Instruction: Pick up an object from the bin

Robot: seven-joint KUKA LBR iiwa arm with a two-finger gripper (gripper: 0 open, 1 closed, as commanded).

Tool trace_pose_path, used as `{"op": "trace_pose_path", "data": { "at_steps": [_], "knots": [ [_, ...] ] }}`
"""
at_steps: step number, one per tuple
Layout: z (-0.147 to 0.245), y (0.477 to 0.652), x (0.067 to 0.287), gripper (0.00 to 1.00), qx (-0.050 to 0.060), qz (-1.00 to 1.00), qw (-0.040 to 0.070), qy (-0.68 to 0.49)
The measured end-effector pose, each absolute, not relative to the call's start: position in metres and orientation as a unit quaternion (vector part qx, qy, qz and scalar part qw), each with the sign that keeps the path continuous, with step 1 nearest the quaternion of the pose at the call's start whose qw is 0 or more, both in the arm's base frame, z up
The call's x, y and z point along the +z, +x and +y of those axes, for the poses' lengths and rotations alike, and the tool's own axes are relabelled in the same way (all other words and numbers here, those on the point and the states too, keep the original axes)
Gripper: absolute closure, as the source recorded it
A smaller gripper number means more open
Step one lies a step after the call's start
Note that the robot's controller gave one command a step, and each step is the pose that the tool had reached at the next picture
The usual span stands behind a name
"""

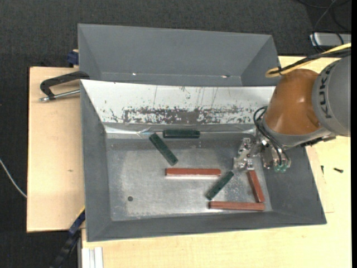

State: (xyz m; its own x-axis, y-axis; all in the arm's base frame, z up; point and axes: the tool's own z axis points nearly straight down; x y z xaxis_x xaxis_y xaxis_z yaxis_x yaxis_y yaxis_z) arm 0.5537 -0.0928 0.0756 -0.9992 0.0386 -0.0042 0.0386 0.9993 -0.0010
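My gripper (244, 159) hangs low at the right side of the bin, under the arm's orange cover. Its metal fingers point down just above the upper end of a red bar (256, 186) that lies steeply along the right wall. A dark green bar (220, 185) lies slanted just left and below the gripper. Nothing shows between the fingers, and their spacing is hard to read.
A long red bar (192, 172) lies flat mid-bin, another red bar (236, 206) along the front right. Two dark green bars (163, 148) (181, 133) rest near the back wall. The left half of the floor has a small dark spot (130, 199).
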Motion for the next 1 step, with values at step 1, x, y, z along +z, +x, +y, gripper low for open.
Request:
{"op": "trace_pose_path", "data": {
  "at_steps": [1],
  "knots": [
    [-0.0914,0.5534,0.0723,0.00,0.000,1.000,0.004,0.019]
  ]
}}
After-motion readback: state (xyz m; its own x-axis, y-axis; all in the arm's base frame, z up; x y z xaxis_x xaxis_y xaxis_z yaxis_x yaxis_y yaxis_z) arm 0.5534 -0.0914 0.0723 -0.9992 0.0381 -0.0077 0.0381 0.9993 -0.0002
